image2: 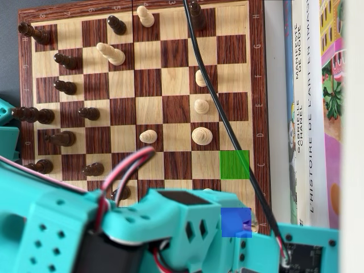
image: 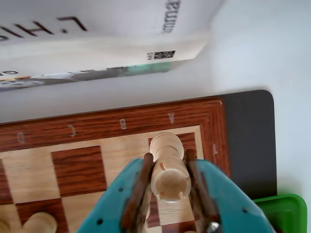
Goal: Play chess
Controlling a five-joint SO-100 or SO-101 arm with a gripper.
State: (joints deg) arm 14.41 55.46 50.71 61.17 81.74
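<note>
Wrist view shows the teal gripper (image: 167, 187) clamped on a pale wooden rook (image: 168, 167), its two brown-lined fingers (image: 137, 191) pressed to either side — the piece sits over the dark corner square by the letter A, at the far right of the chessboard (image: 97, 127). Beyond the board lie books (image: 97, 53). Overhead, the arm (image2: 142, 227) covers the near edge, with a green square (image2: 234, 164) and a blue square (image2: 235, 222) at right — dark pieces (image2: 62, 136) line the left side.
</note>
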